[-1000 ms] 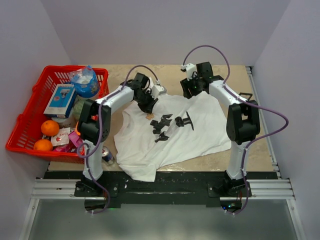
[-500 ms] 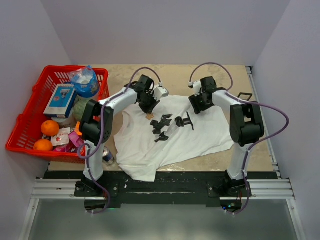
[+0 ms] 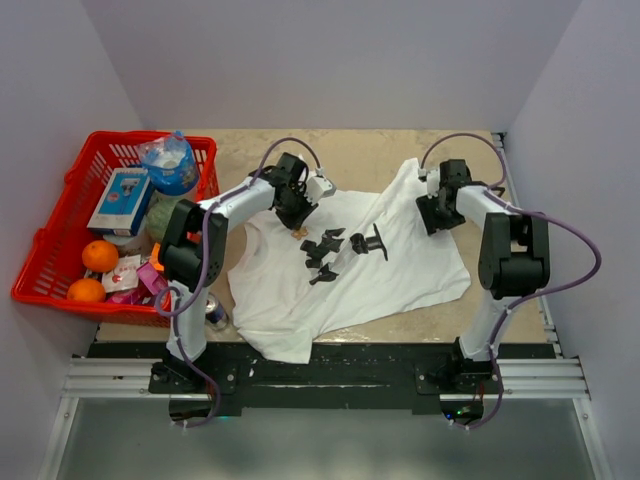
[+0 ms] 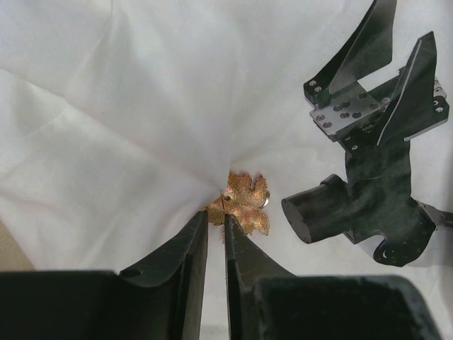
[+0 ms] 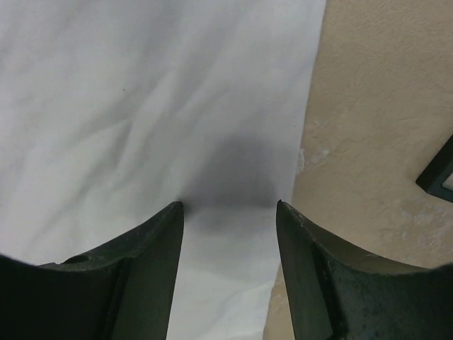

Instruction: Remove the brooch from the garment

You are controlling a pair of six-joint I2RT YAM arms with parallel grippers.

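At the left pincer (image 4: 216, 214) tips: brooch (image 4: 242, 202) lay just ahead, its near edge seemingly nipped between jaws narrowed to a slit.
Progress: brooch was reached but sat on the puckered garment (image 4: 141, 99); pulling it free remained.
Right pincer (image 5: 230, 205): spread, empty, over the garment's edge beside the bench (image 5: 375, 106).

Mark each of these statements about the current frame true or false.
1. The brooch is on the shirt. True.
2. The right gripper is clamped on a sleeve. False: its jaws stand open over the shirt's edge, holding nothing.
3. The left gripper has its tips at the brooch. True.
4. The red basket is on the right side. False: it is on the left.
5. Two oranges lie in the basket. True.
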